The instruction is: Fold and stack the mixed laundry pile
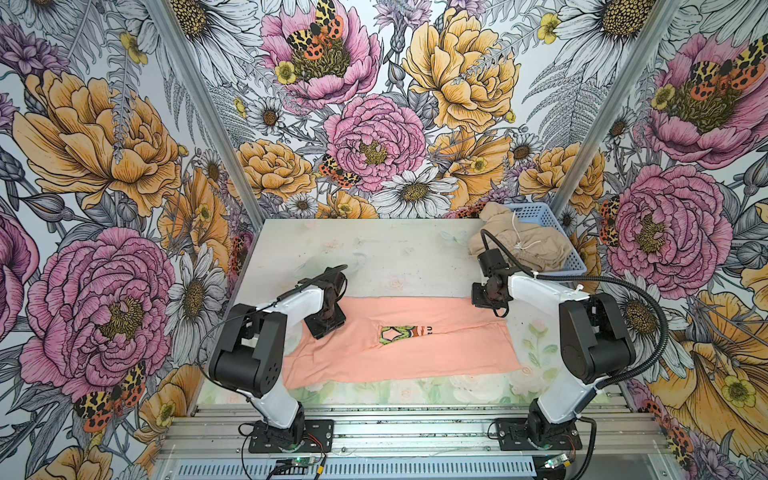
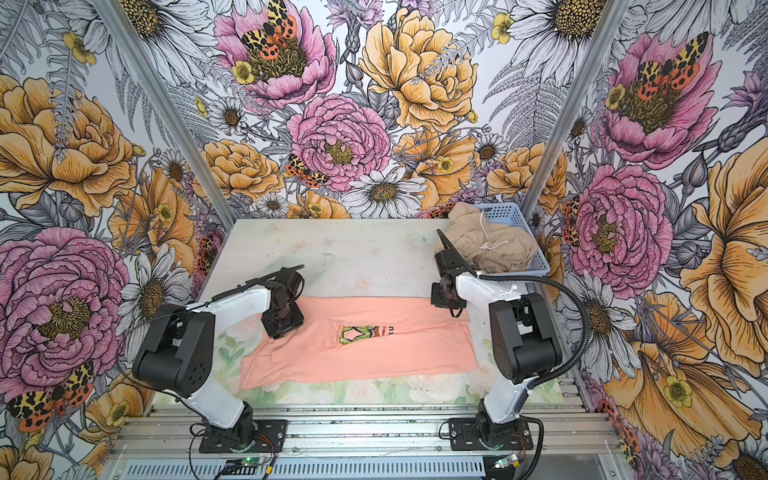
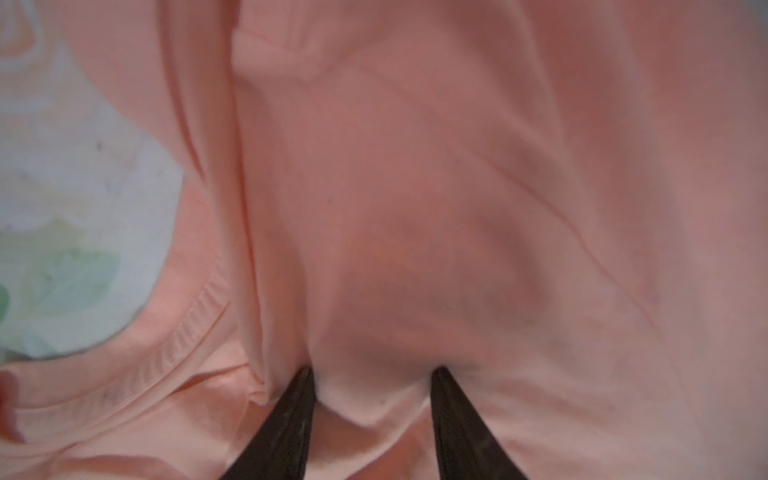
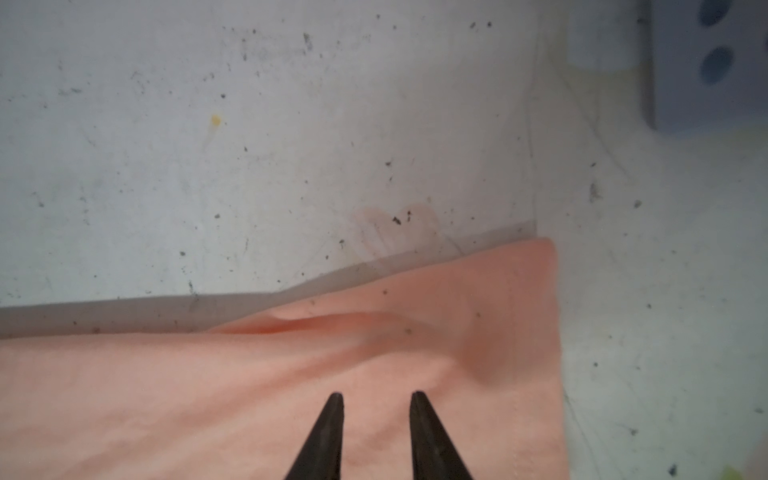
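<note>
The peach-pink T-shirt [image 1: 415,349] [image 2: 374,353] lies folded into a long band across the table, with its green-brown graphic [image 1: 399,333] showing through a gap. My left gripper [image 1: 326,322] [image 3: 375,370] presses down on the shirt's left end near the collar. Its jaws stand apart, with a ridge of pink cloth bulging between the fingertips [image 3: 307,386]. My right gripper [image 1: 490,301] [image 4: 376,394] hovers over the shirt's far right corner, jaws slightly apart and empty. The beige garment [image 1: 519,241] [image 2: 490,245] with its white drawstring is heaped in the basket.
The light blue perforated basket [image 1: 536,212] [image 4: 706,62] stands at the back right corner of the table [image 1: 374,253]. Floral walls enclose the table on three sides. The arm bases sit on the metal rail along the front edge.
</note>
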Tool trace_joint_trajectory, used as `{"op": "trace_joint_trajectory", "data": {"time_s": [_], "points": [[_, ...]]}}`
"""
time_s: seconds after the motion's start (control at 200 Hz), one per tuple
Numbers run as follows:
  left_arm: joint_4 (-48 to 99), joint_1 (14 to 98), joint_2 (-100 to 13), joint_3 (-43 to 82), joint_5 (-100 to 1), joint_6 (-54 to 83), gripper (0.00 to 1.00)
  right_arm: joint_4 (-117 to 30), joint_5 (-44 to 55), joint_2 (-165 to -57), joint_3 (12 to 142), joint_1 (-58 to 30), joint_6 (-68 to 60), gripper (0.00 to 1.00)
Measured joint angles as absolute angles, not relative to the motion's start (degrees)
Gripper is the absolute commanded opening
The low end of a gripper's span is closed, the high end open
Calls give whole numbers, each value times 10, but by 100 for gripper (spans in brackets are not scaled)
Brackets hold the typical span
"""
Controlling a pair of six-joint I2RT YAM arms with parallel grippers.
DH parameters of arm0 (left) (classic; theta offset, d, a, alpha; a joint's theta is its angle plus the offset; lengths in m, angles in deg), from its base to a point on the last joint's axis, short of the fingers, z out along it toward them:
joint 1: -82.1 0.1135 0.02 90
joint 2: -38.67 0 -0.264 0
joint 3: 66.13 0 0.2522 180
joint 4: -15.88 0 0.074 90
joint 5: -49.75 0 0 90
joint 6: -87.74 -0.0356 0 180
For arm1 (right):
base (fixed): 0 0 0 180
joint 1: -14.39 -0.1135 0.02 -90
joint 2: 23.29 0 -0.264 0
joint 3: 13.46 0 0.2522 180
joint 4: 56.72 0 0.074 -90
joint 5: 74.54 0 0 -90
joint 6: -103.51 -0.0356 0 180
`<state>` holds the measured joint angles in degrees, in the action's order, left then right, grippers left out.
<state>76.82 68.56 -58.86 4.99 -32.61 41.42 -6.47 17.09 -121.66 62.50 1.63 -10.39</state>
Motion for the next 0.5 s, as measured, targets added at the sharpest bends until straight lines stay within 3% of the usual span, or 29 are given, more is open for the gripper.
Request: {"op": "trace_joint_trajectory", "data": {"time_s": [0.3,0.5], "points": [[816,734,-792,329,-285,254,45,-54,172,-1218,638,16,-100,34],[865,731,-977,625,-226,144,52,-53,171,-1262,685,11,-90,34]]}}
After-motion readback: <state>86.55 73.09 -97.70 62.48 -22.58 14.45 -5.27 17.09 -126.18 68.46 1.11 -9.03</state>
